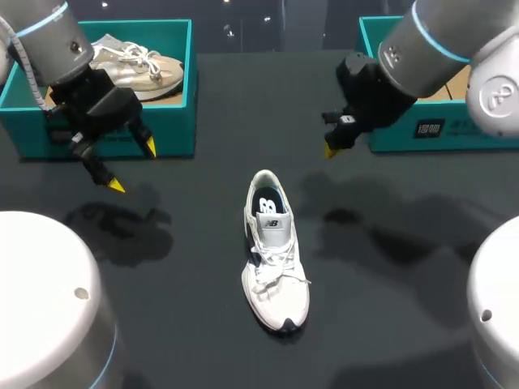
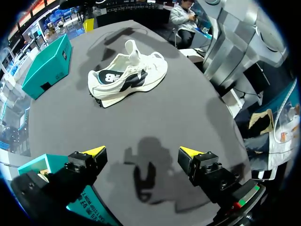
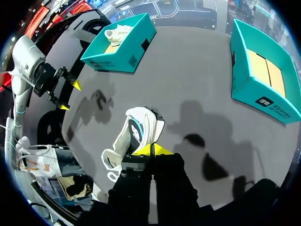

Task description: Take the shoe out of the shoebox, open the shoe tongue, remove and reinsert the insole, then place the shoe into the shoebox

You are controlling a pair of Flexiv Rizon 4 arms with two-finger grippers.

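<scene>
Left pincer (image 1: 133,166) hangs spread wide; right pincer (image 1: 328,149) hangs pinched closed.

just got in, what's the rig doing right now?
Neither gripper holds anything. The white shoe stands on the table, outside both teal shoeboxes. The left gripper hangs open by the left shoebox, which holds another shoe; the right gripper is shut, empty, near the right shoebox.

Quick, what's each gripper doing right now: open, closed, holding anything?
Left gripper: open, holding nothing.
Right gripper: closed, holding nothing.
</scene>
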